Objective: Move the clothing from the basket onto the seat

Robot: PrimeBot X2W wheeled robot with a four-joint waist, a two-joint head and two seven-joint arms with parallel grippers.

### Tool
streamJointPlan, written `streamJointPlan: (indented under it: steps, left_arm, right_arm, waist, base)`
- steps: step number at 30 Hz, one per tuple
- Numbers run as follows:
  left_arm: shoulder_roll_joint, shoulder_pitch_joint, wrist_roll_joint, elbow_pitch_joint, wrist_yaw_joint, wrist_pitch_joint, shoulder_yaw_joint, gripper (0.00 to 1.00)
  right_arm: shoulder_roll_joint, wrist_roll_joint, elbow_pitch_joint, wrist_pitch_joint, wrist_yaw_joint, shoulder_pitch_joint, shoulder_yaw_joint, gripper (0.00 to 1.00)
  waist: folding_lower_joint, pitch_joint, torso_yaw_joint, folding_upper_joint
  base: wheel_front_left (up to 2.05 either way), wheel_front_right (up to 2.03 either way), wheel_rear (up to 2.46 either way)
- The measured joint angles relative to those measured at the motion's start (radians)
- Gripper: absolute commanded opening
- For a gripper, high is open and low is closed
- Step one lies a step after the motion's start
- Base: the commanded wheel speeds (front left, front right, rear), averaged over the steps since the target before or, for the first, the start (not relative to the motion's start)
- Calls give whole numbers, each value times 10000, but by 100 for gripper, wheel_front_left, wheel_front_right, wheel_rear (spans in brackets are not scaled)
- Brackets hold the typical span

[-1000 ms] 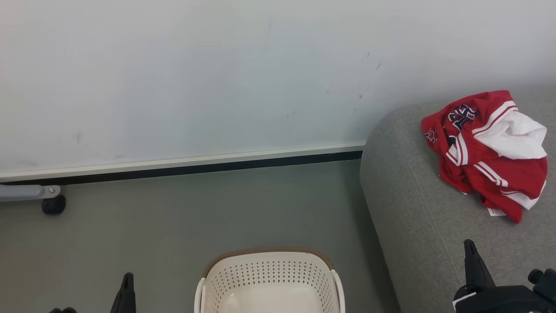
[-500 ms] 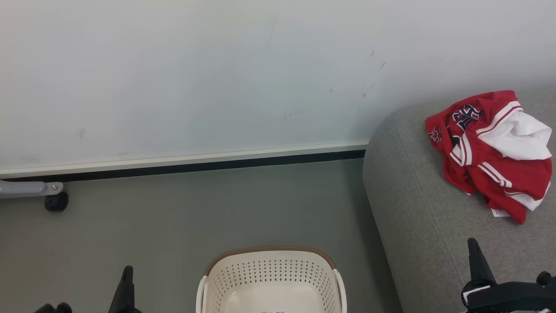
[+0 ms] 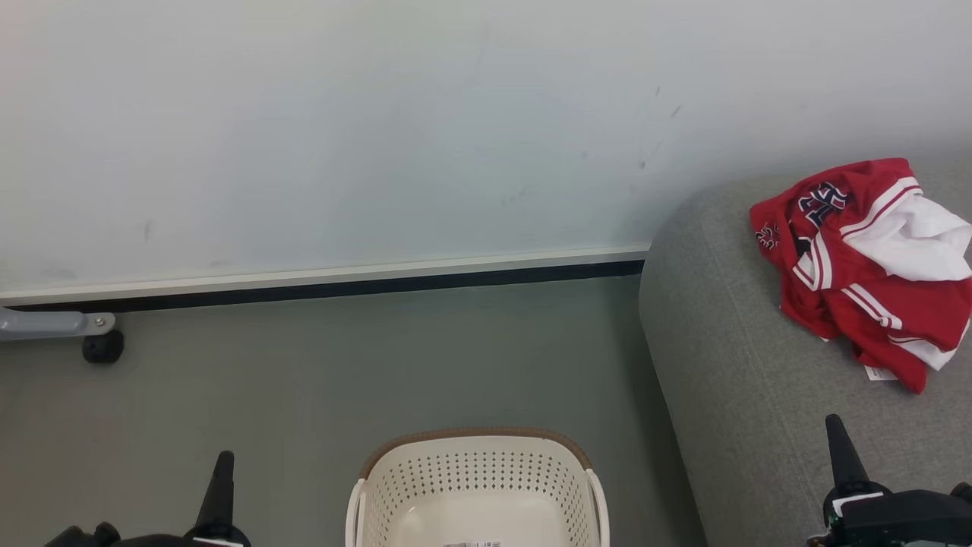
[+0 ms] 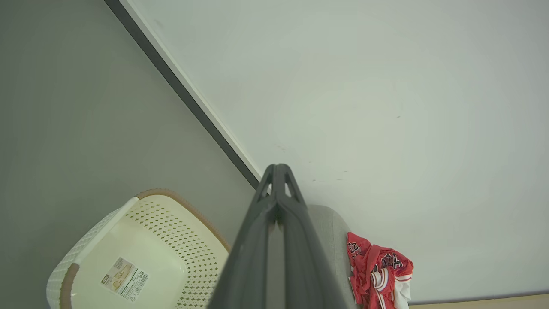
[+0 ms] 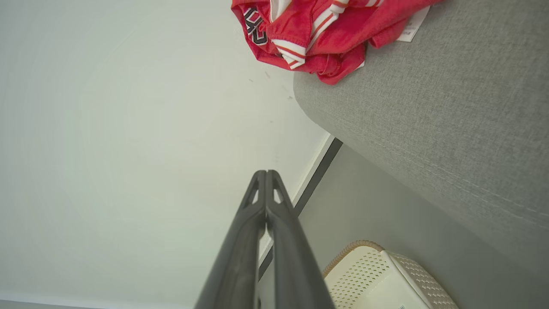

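The red clothing point(image 3: 866, 258) with white trim lies crumpled on the grey seat point(image 3: 729, 365) at the right; it also shows in the wrist views point(image 4: 379, 270) point(image 5: 321, 34). The cream basket point(image 3: 477, 490) with a brown rim stands on the floor at bottom centre, and what shows of its inside point(image 4: 128, 266) holds just a label. My left gripper point(image 3: 222, 463) is shut and holds nothing, left of the basket. My right gripper point(image 3: 837, 429) is shut and holds nothing, over the seat's front part, below the clothing.
A pale wall point(image 3: 380, 137) with a dark baseboard runs behind the basket. A grey leg with a black caster point(image 3: 99, 346) stands at the far left by the wall. Grey floor point(image 3: 342, 365) lies between the wall and the basket.
The whole head view has shifted slightly, so the camera moved. Both grippers stay shut; the right one sits a little further right in the view.
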Motion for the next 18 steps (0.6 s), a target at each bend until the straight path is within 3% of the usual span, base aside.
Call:
streamJointPlan:
  steps: [18]
  left_arm:
    - [-261, -519, -2006, 349, -372, 608, 422, 0]
  right_arm:
    - [293, 2209, 297, 610, 397, -243, -679, 0]
  waist:
    - [-1, 62, 111, -2]
  base:
    - [0, 0, 0]
